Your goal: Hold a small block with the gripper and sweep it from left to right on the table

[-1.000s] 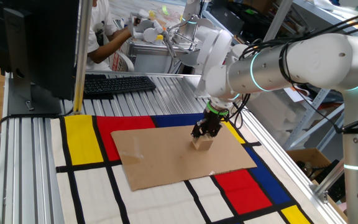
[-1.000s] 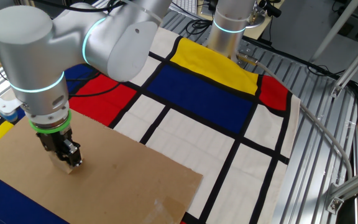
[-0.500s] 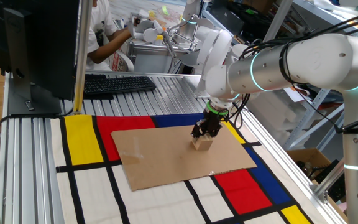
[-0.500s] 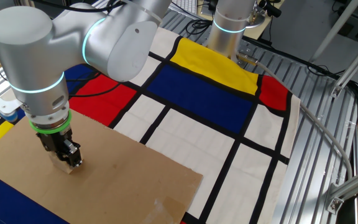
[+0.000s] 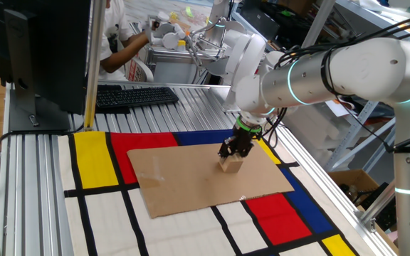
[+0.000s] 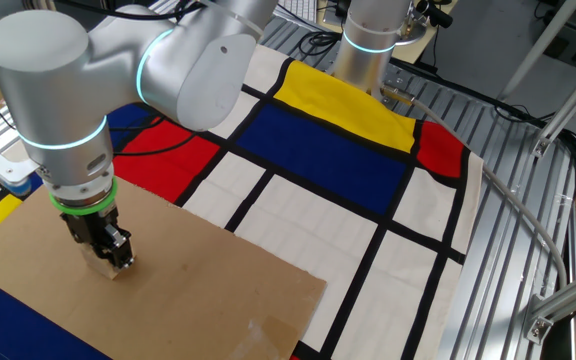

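Observation:
The small block, a light tan wooden cube, rests on the brown cardboard sheet near its right end. My gripper, black with a green ring, points straight down and is shut on the block's upper part. In the other fixed view the gripper stands near the sheet's left side and hides most of the small block, of which only a pale corner shows below the fingers. The cardboard lies on the coloured mat of the table.
A black keyboard and a dark monitor stand at the back left of the slatted frame. A person works behind the table. My arm's own base stands at the mat's far edge.
The gripper and block stay where they were. The arm's body has shifted very slightly in the other fixed view.

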You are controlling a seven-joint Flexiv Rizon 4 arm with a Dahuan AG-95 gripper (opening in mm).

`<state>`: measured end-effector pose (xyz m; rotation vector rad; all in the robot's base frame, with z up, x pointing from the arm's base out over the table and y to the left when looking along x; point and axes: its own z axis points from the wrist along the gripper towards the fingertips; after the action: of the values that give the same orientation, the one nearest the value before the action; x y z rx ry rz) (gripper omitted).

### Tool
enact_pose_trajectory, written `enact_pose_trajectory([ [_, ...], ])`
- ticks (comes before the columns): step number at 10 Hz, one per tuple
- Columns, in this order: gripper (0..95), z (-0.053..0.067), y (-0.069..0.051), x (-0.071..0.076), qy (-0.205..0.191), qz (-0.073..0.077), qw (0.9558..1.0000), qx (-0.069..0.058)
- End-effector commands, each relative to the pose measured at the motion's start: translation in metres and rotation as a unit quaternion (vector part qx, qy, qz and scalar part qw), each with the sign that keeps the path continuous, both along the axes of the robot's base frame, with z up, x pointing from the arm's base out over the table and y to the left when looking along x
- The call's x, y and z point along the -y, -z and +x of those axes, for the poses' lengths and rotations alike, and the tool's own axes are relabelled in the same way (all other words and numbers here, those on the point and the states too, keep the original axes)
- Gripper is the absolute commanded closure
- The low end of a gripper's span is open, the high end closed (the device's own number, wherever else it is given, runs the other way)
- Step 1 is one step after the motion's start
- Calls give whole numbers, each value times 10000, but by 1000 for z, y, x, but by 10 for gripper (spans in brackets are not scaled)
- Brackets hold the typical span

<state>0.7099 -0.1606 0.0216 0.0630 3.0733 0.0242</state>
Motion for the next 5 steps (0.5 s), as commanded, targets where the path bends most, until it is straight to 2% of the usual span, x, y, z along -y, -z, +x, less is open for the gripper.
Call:
enact_pose_trajectory([
  [1,950,1,0,-3,41,-111,9999,-8],
  [2,950,-1,1,-7,82,-52,10000,-21],
  [3,950,-2,1,-11,89,-101,9999,8],
  [5,950,-3,2,-15,124,-54,9999,-6],
])
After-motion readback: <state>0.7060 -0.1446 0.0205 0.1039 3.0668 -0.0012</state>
